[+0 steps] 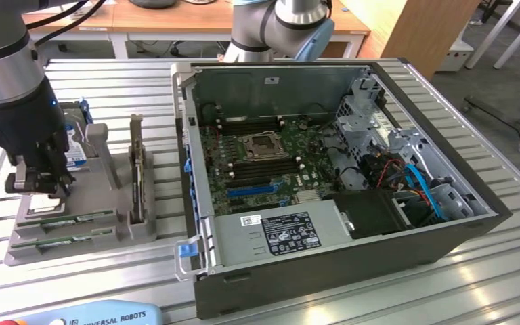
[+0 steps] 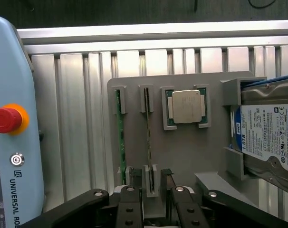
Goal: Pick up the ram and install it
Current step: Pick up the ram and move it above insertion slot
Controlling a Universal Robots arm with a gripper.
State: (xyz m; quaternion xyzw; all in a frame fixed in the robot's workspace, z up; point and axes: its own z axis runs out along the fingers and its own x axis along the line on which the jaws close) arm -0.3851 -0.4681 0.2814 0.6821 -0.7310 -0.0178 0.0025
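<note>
The ram (image 2: 147, 128), a long, thin green circuit-board stick, stands on edge in a slot of the flat grey plastic tray (image 2: 182, 156). A small grey bracket holds its near end. The black two-fingered end effector (image 2: 151, 192) hangs over that end. Its fingers (image 2: 175, 209) stand a narrow way apart, one on each side of the bracket, and nothing is held between them. Whether they touch the stick cannot be told.

A second green stick (image 2: 119, 137) sits parallel in the next slot, between the ram and the pale blue teach pendant (image 2: 11, 166) with its round red button (image 2: 4, 119). On the ram's other side a square silver processor chip (image 2: 186, 107) rests in its own recess. Beyond it a silver hard drive with a blue-and-white label (image 2: 270, 137) is propped in grey holders.

In the exterior view the tray lies in the lower part of the frame at the exterior view's left, on the ribbed aluminium surface (image 1: 106, 88). A tall dark expansion card (image 1: 136, 172) stands upright on the tray's edge. Just beside the card is the open black computer case (image 1: 332, 271), lying on its side. The case fills the middle of the frame and exposes its green motherboard (image 1: 260, 169).
</note>
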